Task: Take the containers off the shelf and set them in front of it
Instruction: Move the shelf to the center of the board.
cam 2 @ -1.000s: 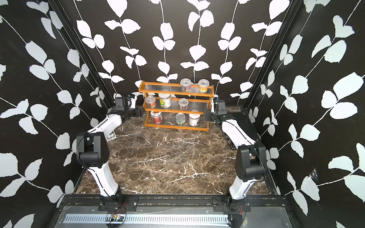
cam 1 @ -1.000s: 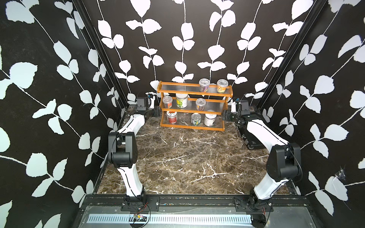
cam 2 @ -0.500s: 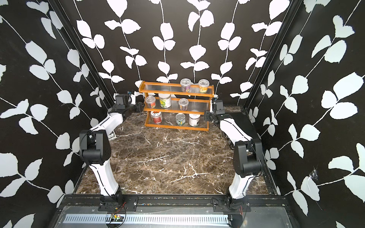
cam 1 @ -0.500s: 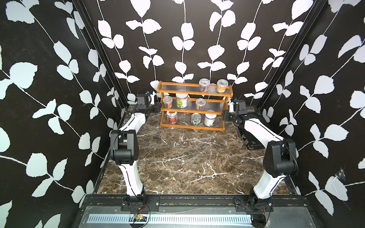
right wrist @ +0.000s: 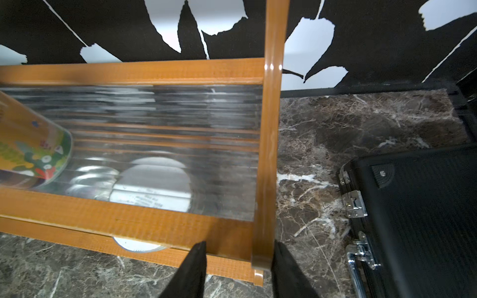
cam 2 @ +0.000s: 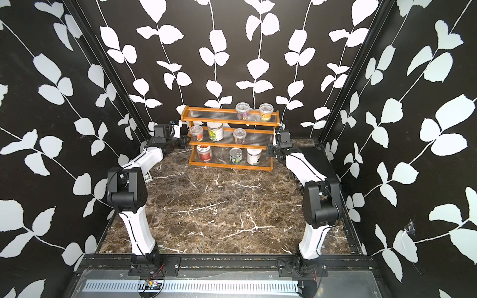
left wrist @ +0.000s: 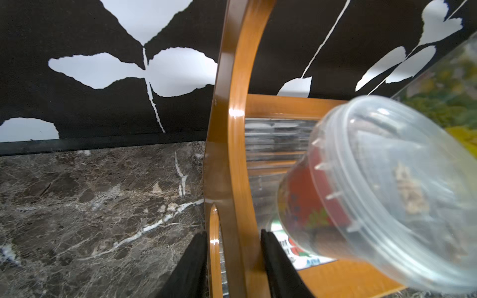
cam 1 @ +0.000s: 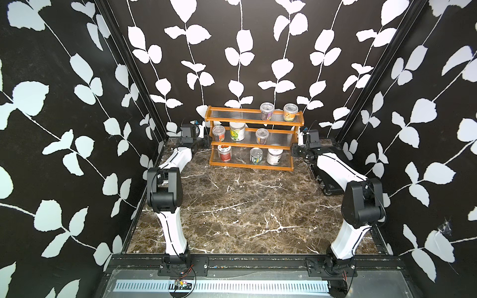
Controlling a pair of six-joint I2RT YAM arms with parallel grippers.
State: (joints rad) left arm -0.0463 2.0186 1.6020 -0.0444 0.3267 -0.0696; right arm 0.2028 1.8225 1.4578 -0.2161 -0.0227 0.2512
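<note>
**Eight containers (cam 1: 266, 111) on the shelf (cam 1: 232, 119)**

Your left end effector (left wrist: 233, 237) is closing around the shelf's side panel. Your right end effector (right wrist: 240, 245) straddles the opposite panel, with a gap on one side. The shelf stands at the bench's (cam 1: 245, 201) rear.
</note>
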